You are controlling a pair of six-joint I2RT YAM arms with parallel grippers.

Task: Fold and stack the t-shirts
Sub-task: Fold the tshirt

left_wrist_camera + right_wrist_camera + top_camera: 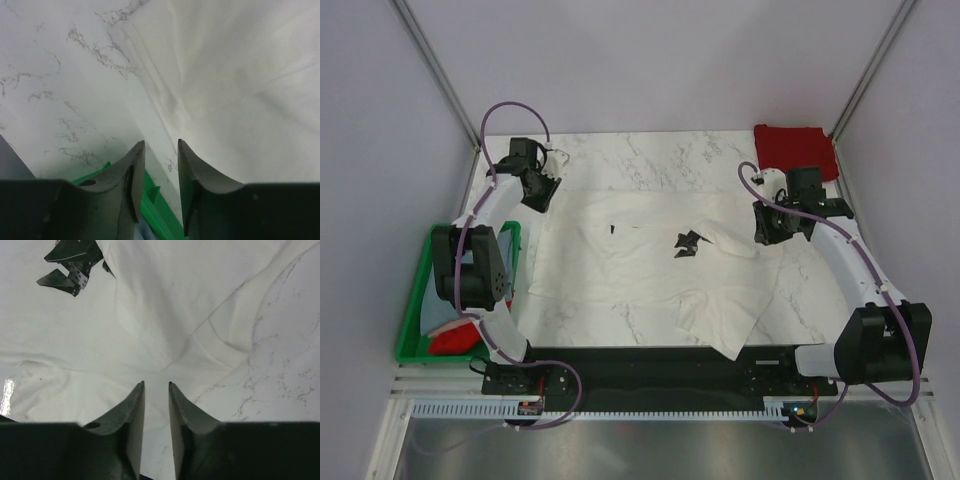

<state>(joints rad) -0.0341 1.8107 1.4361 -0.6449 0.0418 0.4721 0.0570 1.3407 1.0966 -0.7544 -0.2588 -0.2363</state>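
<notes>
I'm at the laying-out stage of the first fold, as I read it. The white t-shirt [650,270] lies spread across the middle of the table [650,155], its small black print [688,242] facing up, and no fold is made in it yet. It isn't quite flat: the near right part is rumpled, and one flap reaches toward the near edge of the table. The left gripper [160,146] hovers over the far left border of the shirt with its jaws apart and nothing between them; through the gap I see bare marble and the cloth's edge just beside it. The right gripper [156,385] hangs over the shirt's right side, by what looks like a sleeve seam. Its jaws stand parted by a narrower gap, and they are empty too. A dark red shirt [795,150] sits folded in the far right corner, well apart from the white one, so I take that as the stack to build on. The green crate [415,320] on the left holds a bright red cloth [455,340], which I judge is waiting its turn. For the next move I'd want both grippers low enough to pinch only the top layer at matching points on opposite edges, then carry the cloth over together. If one side lags, the rumpled near part may drag and spoil the fold.
</notes>
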